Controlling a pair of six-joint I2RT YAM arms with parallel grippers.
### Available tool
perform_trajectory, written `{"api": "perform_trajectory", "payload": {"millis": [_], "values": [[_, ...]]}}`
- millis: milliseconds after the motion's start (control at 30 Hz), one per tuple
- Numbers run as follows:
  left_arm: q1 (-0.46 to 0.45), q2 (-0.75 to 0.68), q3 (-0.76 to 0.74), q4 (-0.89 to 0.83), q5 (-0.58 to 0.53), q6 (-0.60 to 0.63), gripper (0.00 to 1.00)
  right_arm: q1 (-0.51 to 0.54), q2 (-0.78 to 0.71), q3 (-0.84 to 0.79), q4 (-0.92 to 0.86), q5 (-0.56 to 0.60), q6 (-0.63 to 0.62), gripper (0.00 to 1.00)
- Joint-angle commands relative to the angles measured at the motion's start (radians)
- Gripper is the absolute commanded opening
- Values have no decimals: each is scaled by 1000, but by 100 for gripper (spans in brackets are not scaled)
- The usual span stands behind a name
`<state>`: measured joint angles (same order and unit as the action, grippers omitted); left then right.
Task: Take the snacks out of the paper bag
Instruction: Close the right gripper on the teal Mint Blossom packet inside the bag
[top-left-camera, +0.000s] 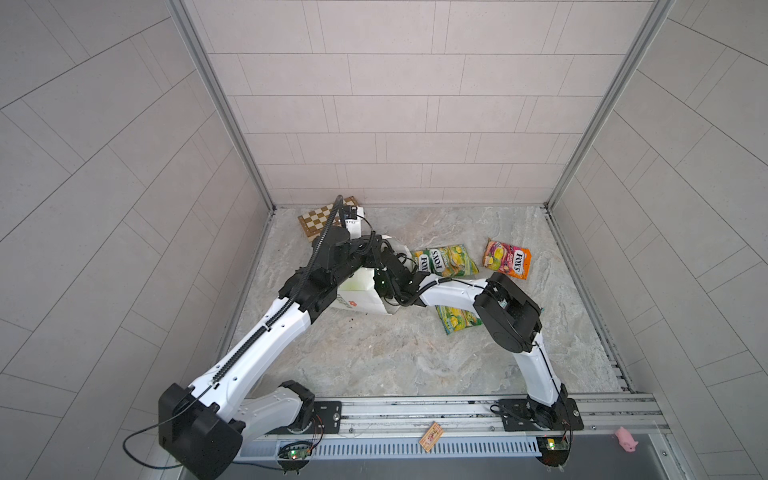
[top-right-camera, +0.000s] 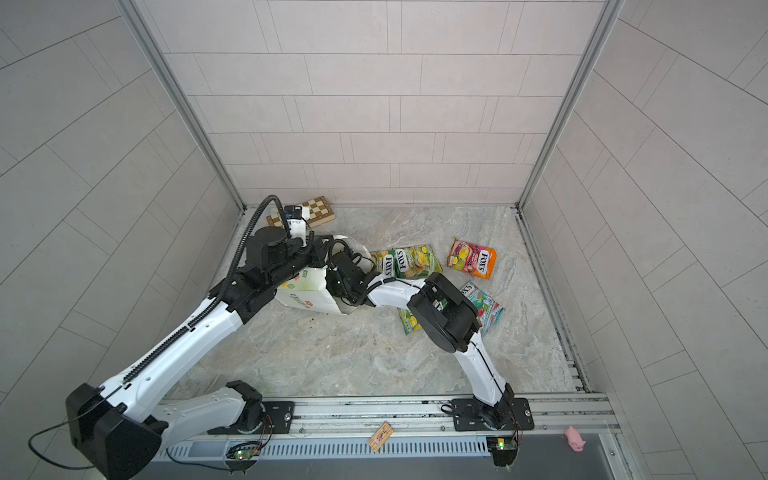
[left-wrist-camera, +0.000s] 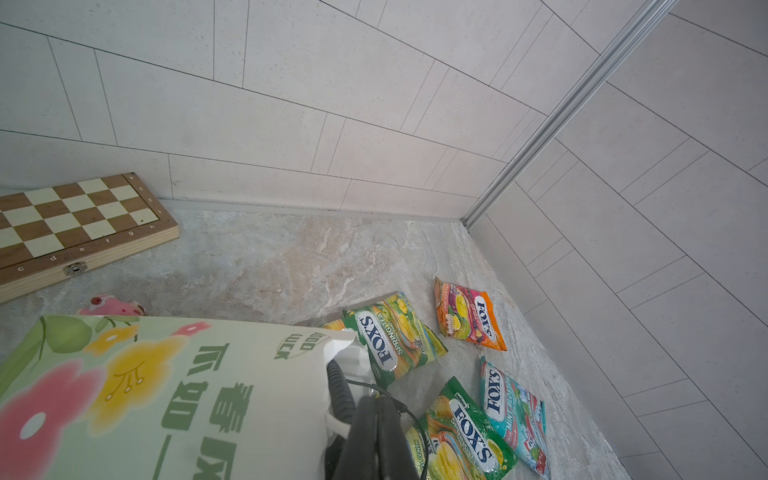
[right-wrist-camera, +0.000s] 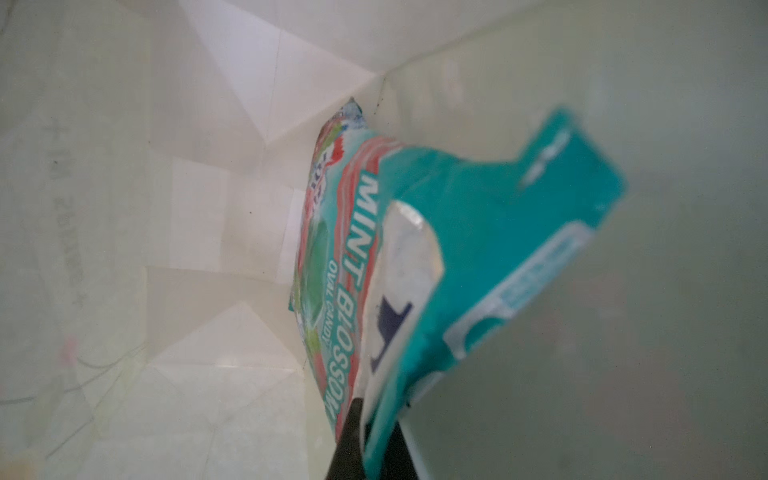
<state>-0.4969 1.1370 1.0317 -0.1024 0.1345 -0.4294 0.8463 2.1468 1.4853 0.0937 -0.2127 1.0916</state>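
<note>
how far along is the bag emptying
Done: at least five snacks lie out, including the pink-orange packet. In hand: right claw, inside the paper bag, shut on a teal packet; left claw grips the bag's rim. Left: lifting that out; nothing else shows inside.

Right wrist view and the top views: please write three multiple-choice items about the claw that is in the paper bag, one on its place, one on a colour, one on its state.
1. Where is the right claw?
A) inside the paper bag
B) outside the bag, beside it
C) outside the bag, high above it

2. What colour is the snack packet at this claw?
A) pink-orange
B) green-yellow
C) teal

3. What is this claw's state?
A) open wide, empty
B) shut on the packet
C) shut, holding nothing

Answers:
1 A, the white bag walls surround it.
2 C, the packet is teal with "MINT BLOSSOM" lettering.
3 B, the claw pinches the packet's edge.
</note>
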Motion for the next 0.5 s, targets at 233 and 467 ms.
{"api": "perform_trajectory", "payload": {"millis": [233, 467], "values": [[45, -32, 5, -22, -39, 39, 0, 4, -170, -71, -97, -10, -133, 0], [52, -41, 7, -39, -44, 74, 0, 3, -297, -124, -187, -3, -227, 0]]}}
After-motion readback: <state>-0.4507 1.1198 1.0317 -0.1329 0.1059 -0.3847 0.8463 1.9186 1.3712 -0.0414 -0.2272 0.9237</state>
